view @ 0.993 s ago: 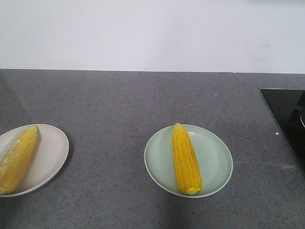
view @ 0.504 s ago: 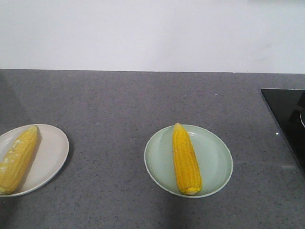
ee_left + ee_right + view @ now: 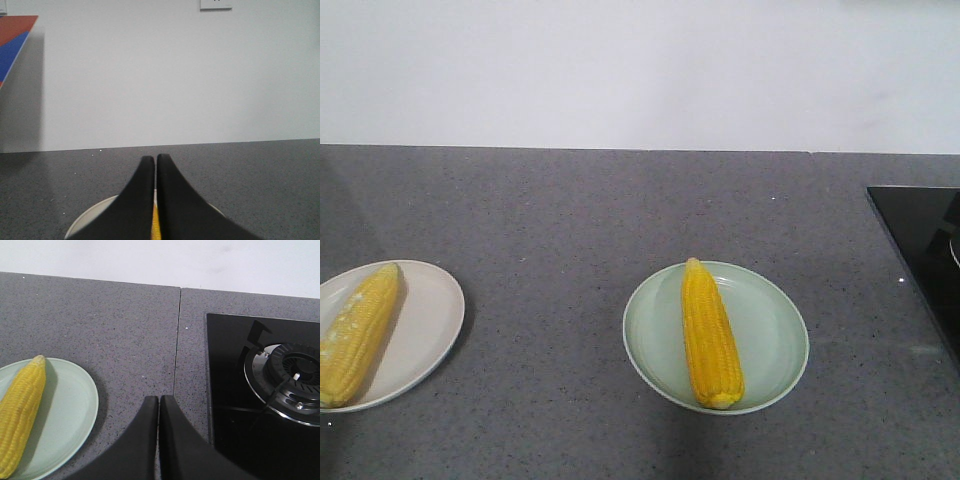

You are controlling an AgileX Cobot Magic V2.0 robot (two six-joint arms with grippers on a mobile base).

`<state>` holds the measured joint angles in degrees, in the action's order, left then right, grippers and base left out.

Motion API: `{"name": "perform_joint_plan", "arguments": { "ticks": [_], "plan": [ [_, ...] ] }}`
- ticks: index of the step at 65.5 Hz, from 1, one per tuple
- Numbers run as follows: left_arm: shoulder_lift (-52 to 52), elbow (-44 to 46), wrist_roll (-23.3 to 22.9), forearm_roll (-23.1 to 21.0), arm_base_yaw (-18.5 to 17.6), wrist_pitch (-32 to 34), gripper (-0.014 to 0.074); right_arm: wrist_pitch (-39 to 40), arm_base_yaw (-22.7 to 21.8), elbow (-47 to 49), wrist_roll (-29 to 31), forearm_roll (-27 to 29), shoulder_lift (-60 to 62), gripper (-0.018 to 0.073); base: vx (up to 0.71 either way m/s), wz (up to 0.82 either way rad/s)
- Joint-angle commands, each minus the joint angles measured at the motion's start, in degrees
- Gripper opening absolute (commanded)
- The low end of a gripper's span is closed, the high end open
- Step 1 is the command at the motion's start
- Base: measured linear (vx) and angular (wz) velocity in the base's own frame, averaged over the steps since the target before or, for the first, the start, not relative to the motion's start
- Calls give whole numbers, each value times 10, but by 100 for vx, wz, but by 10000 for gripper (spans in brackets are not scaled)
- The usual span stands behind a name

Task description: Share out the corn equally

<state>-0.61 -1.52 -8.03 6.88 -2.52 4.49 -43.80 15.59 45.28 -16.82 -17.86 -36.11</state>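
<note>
One cob of corn (image 3: 711, 333) lies lengthwise on the pale green plate (image 3: 775, 330) near the counter's middle; it shows too in the right wrist view as corn (image 3: 21, 412) on that plate (image 3: 70, 405). A second cob of corn (image 3: 358, 332) rests on the beige plate (image 3: 425, 320) at the left edge. My left gripper (image 3: 155, 160) is shut, held short of the beige plate (image 3: 87, 217), with a sliver of corn (image 3: 155, 225) showing in the slit between its jaws. My right gripper (image 3: 158, 400) is shut above bare counter, right of the green plate. Neither gripper appears in the front view.
A black glass hob (image 3: 920, 250) with a gas burner (image 3: 287, 382) is set into the grey counter (image 3: 570, 220) at the right. A seam (image 3: 177, 340) runs across the counter beside the hob. A white wall backs the counter.
</note>
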Motion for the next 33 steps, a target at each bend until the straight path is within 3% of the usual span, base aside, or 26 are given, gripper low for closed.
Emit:
{"name": "perform_joint_plan", "arguments": {
  "ticks": [1,33],
  "plan": [
    [-10,-9,0,-8,9,47,-6,36,1,15,-1,-11,0,-11,0,0],
    [-10,-7,0,-12,11,47,-6,36,1,15,-1,-11,0,-11,0,0]
  ]
}}
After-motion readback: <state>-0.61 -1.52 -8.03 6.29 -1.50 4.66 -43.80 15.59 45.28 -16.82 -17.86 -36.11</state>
